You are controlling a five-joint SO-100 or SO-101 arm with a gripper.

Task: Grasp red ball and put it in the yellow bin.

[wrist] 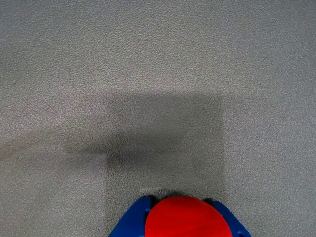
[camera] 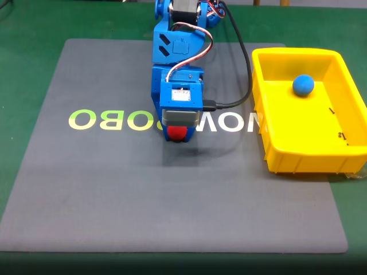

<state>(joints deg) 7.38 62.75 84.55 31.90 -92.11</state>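
Note:
The red ball (camera: 176, 133) sits between the blue fingers of my gripper (camera: 176, 137), right under the wrist's grey camera block, over the middle of the grey mat. In the wrist view the red ball (wrist: 186, 218) fills the bottom edge, and the gripper (wrist: 183, 210) hugs it with a blue finger (wrist: 132, 223) tight against each side. Whether the ball rests on the mat or hangs just above it I cannot tell. The yellow bin (camera: 261, 117) stands at the right of the fixed view, across the mat's right edge and apart from the gripper.
A blue ball (camera: 303, 85) lies inside the bin near its back wall. The grey mat (camera: 114, 195) with pale lettering lies on a green table. A black cable (camera: 241, 69) loops from the arm toward the bin's left side.

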